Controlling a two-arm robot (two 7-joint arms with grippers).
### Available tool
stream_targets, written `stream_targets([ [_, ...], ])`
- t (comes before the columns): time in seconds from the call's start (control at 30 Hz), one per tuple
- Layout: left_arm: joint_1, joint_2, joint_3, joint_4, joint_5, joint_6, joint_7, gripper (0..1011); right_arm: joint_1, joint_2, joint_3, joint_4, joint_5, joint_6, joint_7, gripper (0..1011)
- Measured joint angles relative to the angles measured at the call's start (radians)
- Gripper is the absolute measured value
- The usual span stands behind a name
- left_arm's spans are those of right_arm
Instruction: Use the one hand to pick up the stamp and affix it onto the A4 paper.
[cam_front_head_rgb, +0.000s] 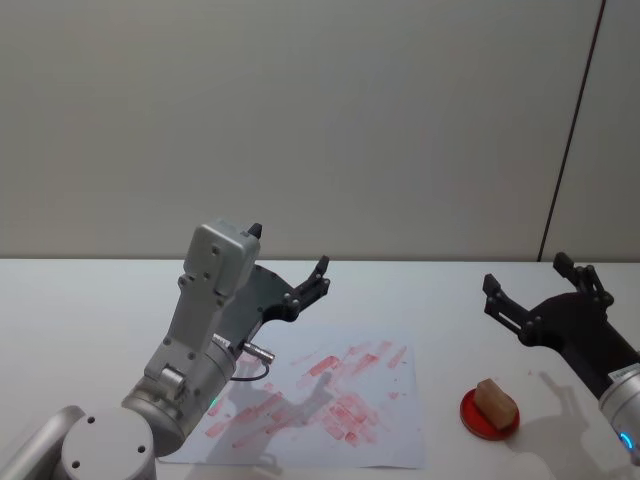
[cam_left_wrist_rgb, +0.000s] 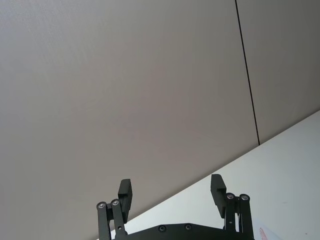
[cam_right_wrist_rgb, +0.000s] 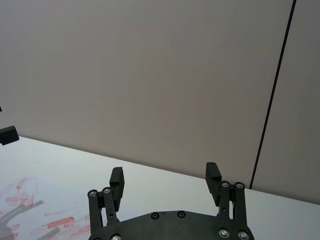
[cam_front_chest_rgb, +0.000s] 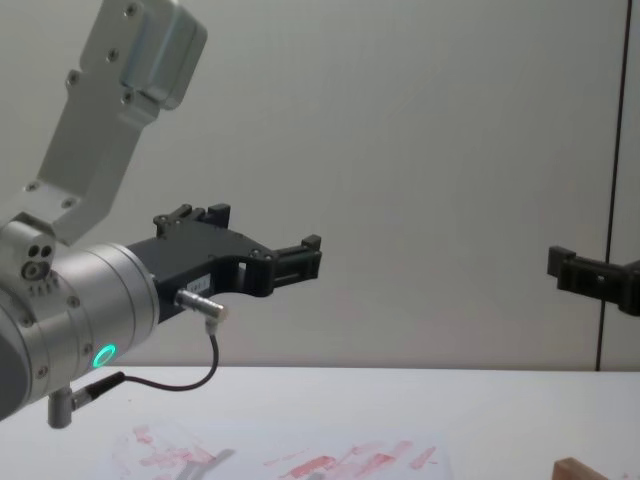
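My right pincer hangs in the air with its jaws spread wide and nothing between them. It is well off the right edge of the A4 paper and aimed at the wall rather than down. The wooden stamp lies just beyond that same right edge of the paper, leaning a little on a small round red ink pad.

My worries, as I judge them:

- The wrist has to tip right over before I descend. If I come down slanted, one finger could strike the pad's rim and shove pad and block away from the paper.
- The block sits askew. A pinch that is off-centre could twist it or let it pop out.
- Wet ink may hold the block to the pad, so the pad could lift with it and then drop.
- My left pincer, also open, hovers over the paper's far left part. Carrying across too far toward it risks a bump.
- The paper lies loose on the table. A tilted or dragging press would smear the print or slide the sheet.
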Motion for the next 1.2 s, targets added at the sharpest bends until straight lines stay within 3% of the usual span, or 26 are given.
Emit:
stream_targets([
  [0.2, 0.000, 0.000, 0.000, 0.000, 0.000, 0.000, 0.000, 1003, -0.011, 0.009, 0.002, -0.007, -0.006, 0.000, 0.000, 1001],
  [0.73, 0.000, 0.000, 0.000, 0.000, 0.000, 0.000, 0.000, 1002, -0.177, 0.113, 0.011, -0.100, -0.057, 0.058, -0.011, 1001],
  [0.9, 0.000, 0.000, 0.000, 0.000, 0.000, 0.000, 0.000, 1002, -0.189, 0.115, 0.007, -0.090, -0.078, 0.083, -0.014, 1001],
  [1.2, 0.000, 0.000, 0.000, 0.000, 0.000, 0.000, 0.000, 1003, -0.169, 0.083, -0.013, -0.033, -0.131, 0.126, -0.003, 1001],
])
